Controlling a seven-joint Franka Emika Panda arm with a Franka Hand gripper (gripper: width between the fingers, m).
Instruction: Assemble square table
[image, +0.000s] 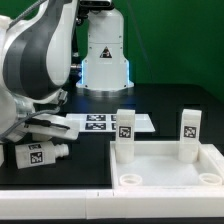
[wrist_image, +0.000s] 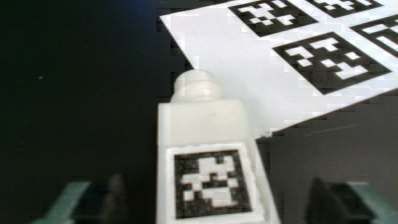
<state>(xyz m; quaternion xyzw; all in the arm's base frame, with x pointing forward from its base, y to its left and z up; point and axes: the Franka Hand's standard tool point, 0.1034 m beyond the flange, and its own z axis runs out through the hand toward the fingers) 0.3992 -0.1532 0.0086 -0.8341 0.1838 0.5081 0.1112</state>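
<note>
On the worktop, exterior view's left: two loose legs, ready for pickup

Item: loose leg (wrist_image: 210, 140), lying on its side on the black worktop (image: 90, 165), peg end near the marker board (wrist_image: 294, 50).
Handling: chunky white plastic, probably light, rigid and smooth enough to slip. Best gripped across the flat sides at mid-body.
Jaws: apart, one on each side of one loose leg, with gaps showing.
Arm (image: 35, 60): bent low, wrist facing more sideways than down.
Also present: upright leg (image: 126, 125) on the square slab (image: 160, 152).

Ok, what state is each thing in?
tabletop: flat, rim up.
standing leg on the exterior view's left: upright in tabletop corner.
standing leg on the exterior view's right: upright in tabletop corner.
lying legs: on their sides, ungripped.
gripper: open, straddling one lying leg.
</note>
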